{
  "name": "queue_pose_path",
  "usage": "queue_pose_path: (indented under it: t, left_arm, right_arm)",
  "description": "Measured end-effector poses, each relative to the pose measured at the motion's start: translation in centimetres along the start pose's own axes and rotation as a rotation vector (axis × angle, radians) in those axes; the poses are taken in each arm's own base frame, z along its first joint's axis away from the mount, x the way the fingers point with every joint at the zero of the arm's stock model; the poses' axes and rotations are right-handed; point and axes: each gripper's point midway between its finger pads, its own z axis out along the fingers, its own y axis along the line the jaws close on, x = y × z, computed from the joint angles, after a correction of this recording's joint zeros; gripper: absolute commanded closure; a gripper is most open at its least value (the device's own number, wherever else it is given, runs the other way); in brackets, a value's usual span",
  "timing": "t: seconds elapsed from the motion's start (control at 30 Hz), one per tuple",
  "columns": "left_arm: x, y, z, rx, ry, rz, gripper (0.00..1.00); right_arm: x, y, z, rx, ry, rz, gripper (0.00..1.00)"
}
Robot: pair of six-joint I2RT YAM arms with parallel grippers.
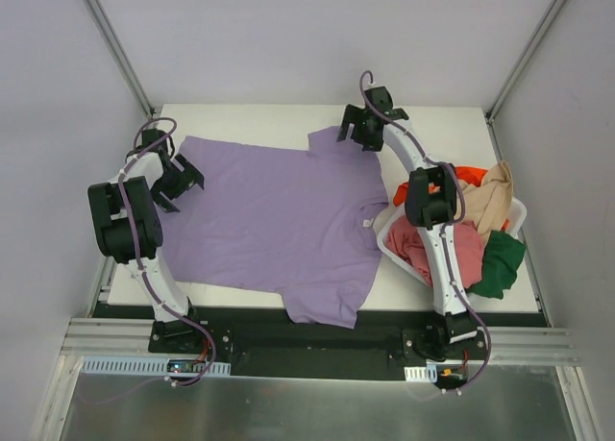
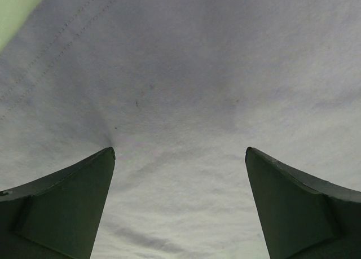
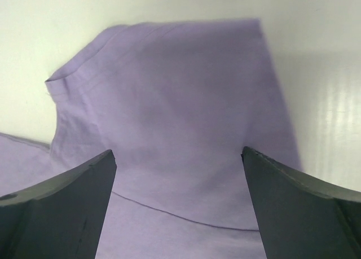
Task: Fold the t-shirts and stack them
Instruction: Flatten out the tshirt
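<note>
A lavender purple t-shirt [image 1: 274, 220] lies spread flat on the white table [image 1: 250, 119], its near sleeve hanging over the front edge. My left gripper [image 1: 183, 183] is open at the shirt's left hem edge; in the left wrist view its fingers [image 2: 67, 202] press on the cloth [image 2: 180, 101]. My right gripper [image 1: 357, 132] is open over the shirt's far sleeve; the right wrist view shows that sleeve [image 3: 175, 101] between the open fingers [image 3: 299, 208]. Orange-red [image 1: 469, 176], beige [image 1: 492, 196], dusty pink [image 1: 452, 249] and dark green [image 1: 500, 263] t-shirts are heaped at the right.
A white plastic basket [image 1: 520, 210] at the table's right holds the heap of other shirts, the green one spilling over its near side. Grey walls enclose the table on three sides. Bare table shows behind the shirt and at far right.
</note>
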Motion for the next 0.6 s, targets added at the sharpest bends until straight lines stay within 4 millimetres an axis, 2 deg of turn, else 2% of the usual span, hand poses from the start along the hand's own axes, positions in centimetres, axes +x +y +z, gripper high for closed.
queue_pose_path:
  t: [0.17, 0.23, 0.3, 0.47, 0.53, 0.57, 0.6]
  left_arm:
    - [0.1, -0.4, -0.4, 0.023, 0.004, 0.019, 0.01]
    - [-0.1, -0.7, -1.2, 0.043, -0.008, 0.027, 0.01]
    - [-0.2, -0.9, -2.4, 0.063, -0.030, 0.035, 0.01]
    - [0.9, -0.6, -6.0, 0.118, -0.084, 0.054, 0.01]
    - [1.9, 0.0, -6.6, 0.123, -0.087, 0.056, 0.01]
    - [2.5, 0.4, -6.6, 0.119, -0.080, 0.057, 0.01]
    - [3.0, 0.7, -6.5, 0.114, -0.070, 0.059, 0.01]
  right_arm:
    - [-1.5, -1.1, -1.0, -0.009, -0.013, -0.055, 0.04]
    - [-1.6, -1.1, -2.1, -0.008, -0.011, -0.099, 0.04]
    - [-1.0, -0.7, -4.0, 0.006, 0.001, -0.155, 0.04]
    - [2.9, 2.9, -12.7, 0.068, 0.030, -0.269, 0.04]
    - [5.6, 4.3, -16.3, 0.072, 0.038, -0.295, 0.04]
    - [6.9, 4.7, -17.4, 0.068, 0.046, -0.306, 0.04]
    - [9.0, 5.2, -18.7, 0.062, 0.065, -0.321, 0.04]
